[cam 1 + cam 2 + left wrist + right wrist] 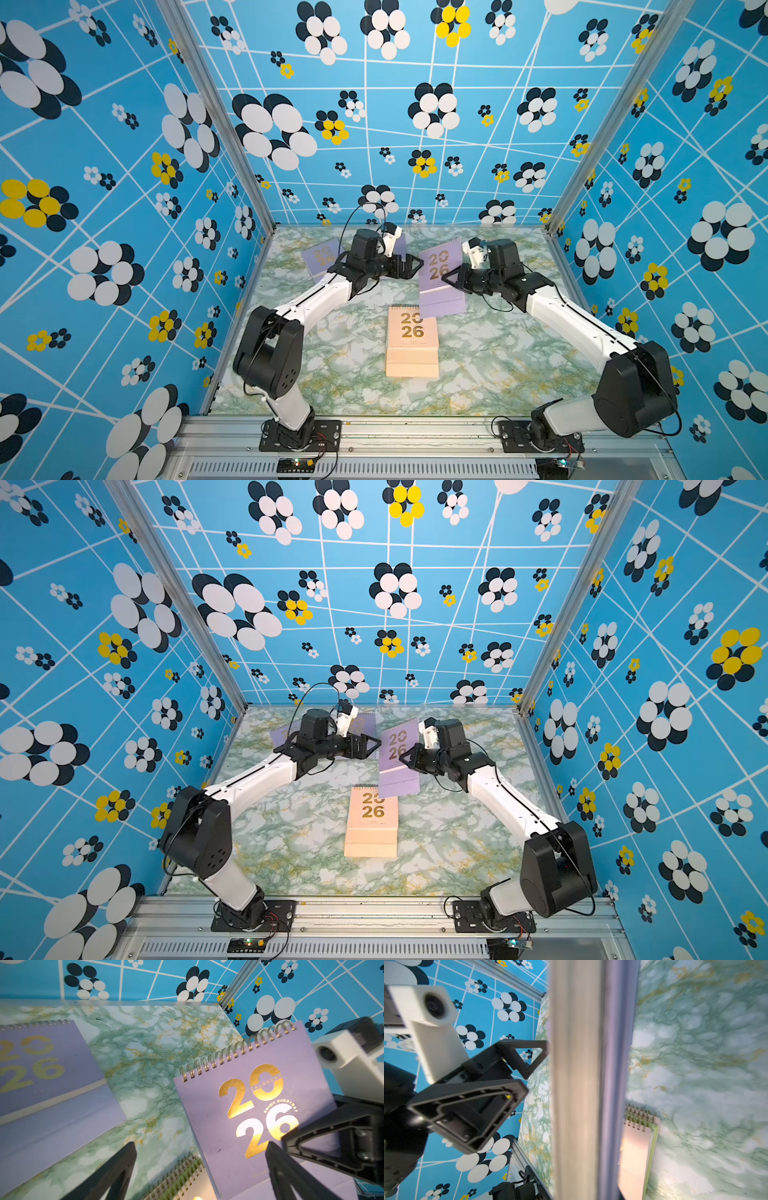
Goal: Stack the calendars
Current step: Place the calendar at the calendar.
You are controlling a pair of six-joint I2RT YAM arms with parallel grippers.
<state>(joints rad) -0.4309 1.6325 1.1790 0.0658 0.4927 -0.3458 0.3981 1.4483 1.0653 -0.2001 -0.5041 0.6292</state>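
Lilac calendar [440, 299] hangs tilted just behind the peach stack [412, 357] — pinched at its edge by the right gripper [449, 279]; the left gripper [413, 266] — jaws spread — hovers farther behind the stack.

Card, foil, wire and plastic on my screens.
The lilac card-covered calendar [207, 1115] is matt and smooth, its "2026" mirror-bright gold foil, its spiral binding [228, 1057] shiny gold wire. The peach card calendar [412, 345] looks equally matt. The green-veined marble-print tabletop [332, 357] has a soft sheen. The left gripper [201, 1144] has dull black plastic fingers [124, 1159]; the silver front rail [415, 428] is brushed metal.
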